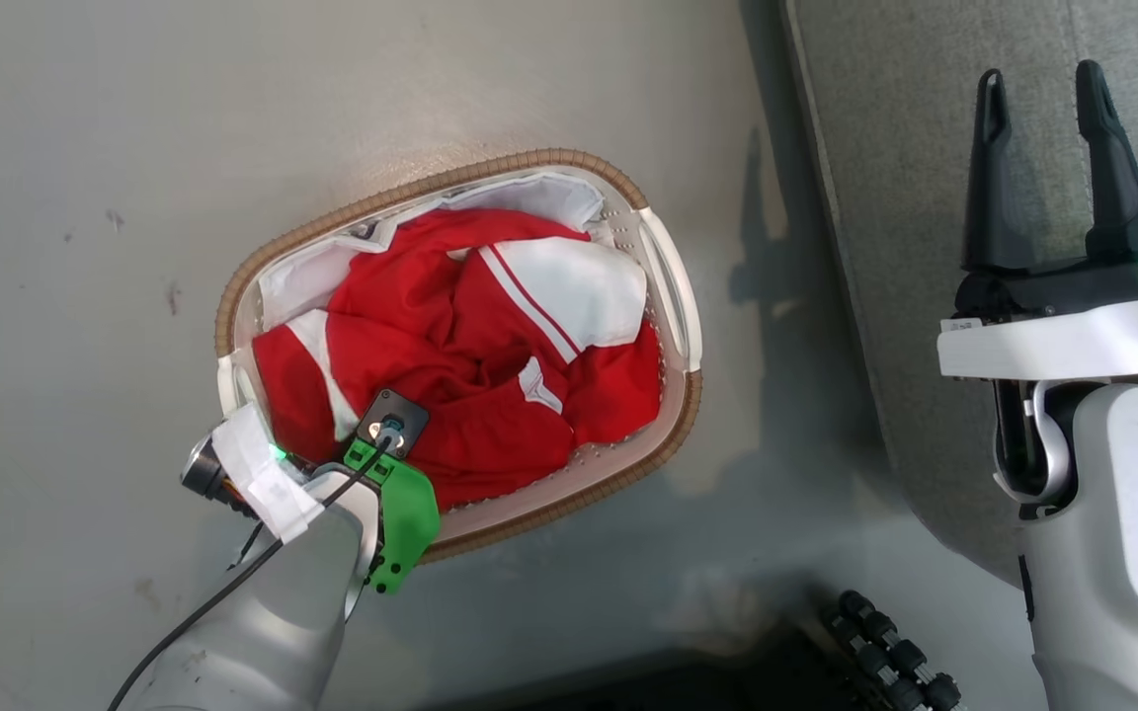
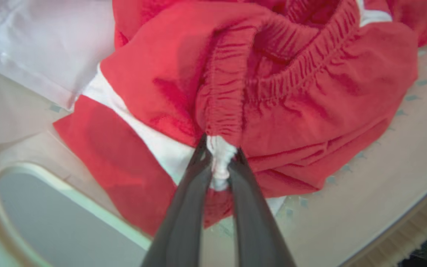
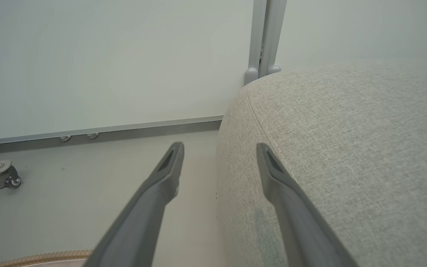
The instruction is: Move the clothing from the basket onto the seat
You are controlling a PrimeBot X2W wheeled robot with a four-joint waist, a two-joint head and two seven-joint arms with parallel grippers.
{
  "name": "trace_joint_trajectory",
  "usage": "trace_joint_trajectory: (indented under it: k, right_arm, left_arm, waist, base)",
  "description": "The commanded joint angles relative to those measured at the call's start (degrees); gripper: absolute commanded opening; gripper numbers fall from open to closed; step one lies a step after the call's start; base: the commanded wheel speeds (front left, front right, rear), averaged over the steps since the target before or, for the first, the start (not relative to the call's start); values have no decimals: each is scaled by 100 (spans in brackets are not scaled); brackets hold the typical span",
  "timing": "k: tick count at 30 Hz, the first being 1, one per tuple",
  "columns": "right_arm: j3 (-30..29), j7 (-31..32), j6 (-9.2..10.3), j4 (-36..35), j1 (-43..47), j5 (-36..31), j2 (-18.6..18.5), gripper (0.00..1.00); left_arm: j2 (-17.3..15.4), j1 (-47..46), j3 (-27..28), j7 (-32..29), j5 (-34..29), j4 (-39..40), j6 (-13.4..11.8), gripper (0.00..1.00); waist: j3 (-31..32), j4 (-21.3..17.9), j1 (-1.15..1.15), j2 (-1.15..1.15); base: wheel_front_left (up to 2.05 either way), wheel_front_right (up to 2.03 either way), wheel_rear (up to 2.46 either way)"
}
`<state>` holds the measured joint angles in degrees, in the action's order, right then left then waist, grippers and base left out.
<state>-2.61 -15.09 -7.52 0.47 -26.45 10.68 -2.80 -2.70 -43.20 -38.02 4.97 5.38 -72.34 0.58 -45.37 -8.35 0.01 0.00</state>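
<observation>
I see red clothing (image 1: 470, 375) heaped in the basket (image 1: 529, 158), my left wrist (image 1: 332, 494) at its near-left end. My right gripper (image 1: 1041, 77) hangs spread over the grey seat (image 1: 905, 247) on the right.

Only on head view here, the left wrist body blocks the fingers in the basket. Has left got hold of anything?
Observer: Yes. The left wrist view shows the left gripper shut on a white bit of cloth that comes out of the clothing at its gathered red waistband.
Operator: Sure that's not the liner?
Observer: It isn't. The liner lies apart at that view's upper left, with red fabric between it and the fingertips.
</observation>
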Motion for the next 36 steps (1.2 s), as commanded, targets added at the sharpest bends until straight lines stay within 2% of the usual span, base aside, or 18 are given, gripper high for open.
trace_joint_trajectory:
  k: [1, 12, 18, 24, 28, 36]
  right_arm:
    - [27, -12, 6, 37, 59, 31, -17, 100]
    - [115, -12, 6, 265, 398, -52, -18, 100]
    - [85, -12, 6, 385, 658, -133, -18, 100]
    - [66, -12, 6, 496, 936, -204, -18, 100]
    - [59, -12, 6, 559, 1122, -257, -18, 100]
    - [108, -12, 6, 670, 1444, -309, -19, 100]
  left_arm:
    - [-35, 91, -9, 59, 34, -10, 16, 0]
    - [-35, 496, -7, 569, 398, -30, -24, 0]
    - [-32, 790, -15, 876, 623, 167, 10, 0]
    - [-32, 1060, -12, 1011, 737, 479, -67, 0]
    - [-103, 1185, 69, 1028, 790, 916, -129, 0]
    - [-524, 1516, 356, 1026, 827, 2133, -279, 0]
  waist:
    - [177, 5, -1, 0]
    - [1120, 49, -1, 0]
    - [1712, 154, -1, 0]
    - [2324, 279, -1, 0]
    - [2708, 359, -1, 0]
    - [3341, 402, -1, 0]
  base:
    - [0, 0, 0]
    - [0, 0, 0]
    - [0, 0, 0]
    - [0, 0, 0]
    - [0, 0, 0]
    - [0, 0, 0]
